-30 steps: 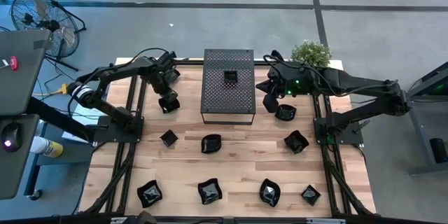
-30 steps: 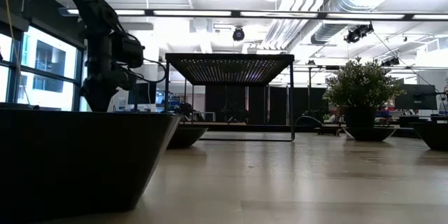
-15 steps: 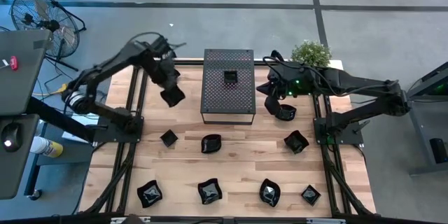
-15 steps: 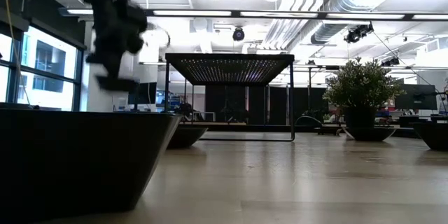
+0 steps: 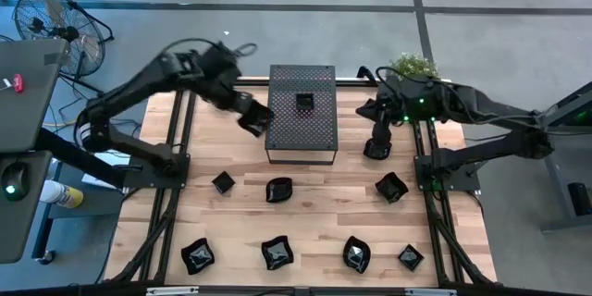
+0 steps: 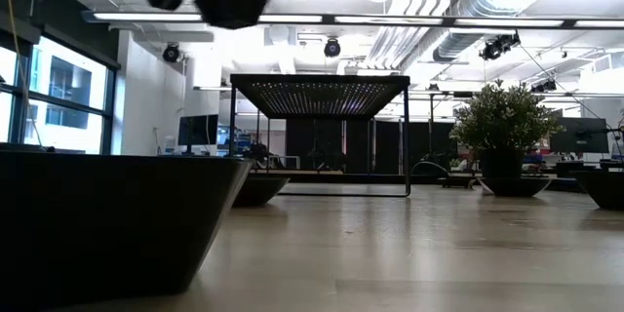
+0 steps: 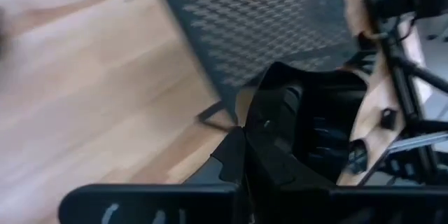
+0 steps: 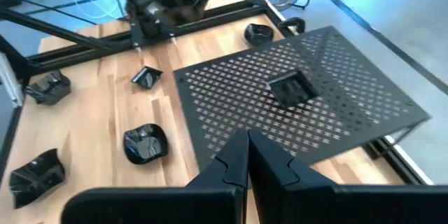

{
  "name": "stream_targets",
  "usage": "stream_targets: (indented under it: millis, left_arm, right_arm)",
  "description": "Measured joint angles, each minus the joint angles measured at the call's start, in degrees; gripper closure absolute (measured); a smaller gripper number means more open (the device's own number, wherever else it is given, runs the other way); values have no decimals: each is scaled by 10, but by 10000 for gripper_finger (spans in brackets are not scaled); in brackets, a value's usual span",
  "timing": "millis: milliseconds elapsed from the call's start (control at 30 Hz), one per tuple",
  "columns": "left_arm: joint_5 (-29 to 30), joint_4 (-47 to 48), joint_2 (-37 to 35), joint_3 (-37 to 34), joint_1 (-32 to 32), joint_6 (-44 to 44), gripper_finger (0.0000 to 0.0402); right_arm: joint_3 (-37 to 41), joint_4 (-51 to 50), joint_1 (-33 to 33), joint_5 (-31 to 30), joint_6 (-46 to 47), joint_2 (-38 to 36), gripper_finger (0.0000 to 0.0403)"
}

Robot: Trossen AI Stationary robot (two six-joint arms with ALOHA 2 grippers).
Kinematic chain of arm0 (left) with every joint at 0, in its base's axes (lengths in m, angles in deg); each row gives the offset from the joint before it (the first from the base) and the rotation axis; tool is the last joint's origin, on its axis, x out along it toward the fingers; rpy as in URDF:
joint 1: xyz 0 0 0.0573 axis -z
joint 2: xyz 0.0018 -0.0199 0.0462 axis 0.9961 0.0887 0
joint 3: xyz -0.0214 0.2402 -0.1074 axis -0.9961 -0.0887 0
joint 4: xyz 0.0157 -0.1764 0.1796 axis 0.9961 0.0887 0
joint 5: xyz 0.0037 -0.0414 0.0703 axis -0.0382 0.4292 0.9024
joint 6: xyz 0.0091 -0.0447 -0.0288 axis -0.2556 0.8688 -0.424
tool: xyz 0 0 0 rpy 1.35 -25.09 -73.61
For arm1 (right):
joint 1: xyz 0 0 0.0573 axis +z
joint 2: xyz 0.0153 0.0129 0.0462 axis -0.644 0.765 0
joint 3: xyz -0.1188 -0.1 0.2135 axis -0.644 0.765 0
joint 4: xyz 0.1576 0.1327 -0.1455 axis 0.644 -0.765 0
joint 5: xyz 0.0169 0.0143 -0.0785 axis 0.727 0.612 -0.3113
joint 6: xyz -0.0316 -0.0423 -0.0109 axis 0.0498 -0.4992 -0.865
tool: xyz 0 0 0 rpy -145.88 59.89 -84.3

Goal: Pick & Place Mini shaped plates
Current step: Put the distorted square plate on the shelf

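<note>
While your left gripper (image 5: 252, 118) hangs high in the air just off the left edge of the perforated box (image 5: 301, 129), its fingers are clamped narrow on one glossy black mini plate (image 7: 308, 133). The plate sits tilted in the grip, with the box's mesh top just ahead of it (the low view shows the pair up near the ceiling lights, well clear of the wood).

Your right gripper (image 5: 375, 143) is on the opposite side of the box, close to its right edge, with its fingers (image 8: 234, 161) pressed together. Its wrist view shows nothing between them. You can tell from above that a plate lies beneath it, though the dark gripper covers part of that spot.

One small square plate (image 5: 304, 102) rests on top of the box, between your two grippers and ahead of the right one.

Most of the other plates lie on the wooden table (image 5: 324, 213), nearer you than either gripper:
- Three sit in a row just past the box: a square one (image 5: 222, 182), a rounded one (image 5: 278, 189) and a wavy one (image 5: 390, 187).
- Four more sit along the near edge: (image 5: 198, 256), (image 5: 277, 252), (image 5: 356, 253) and (image 5: 411, 257), well apart from both grippers.
</note>
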State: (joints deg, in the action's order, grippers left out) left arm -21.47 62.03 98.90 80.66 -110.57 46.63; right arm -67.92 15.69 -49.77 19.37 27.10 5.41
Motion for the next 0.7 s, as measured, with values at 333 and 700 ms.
stream_targets:
  millis: [333, 700]
  left_arm:
    - [43, -144, 126, 2, 89, 94, 401]
    - [57, -184, 182, 1, 88, 109, 401]
  right_arm:
    - [0, -15, -45, 58, -42, -6, 401]
    - [0, -18, -58, 79, -62, -6, 399]
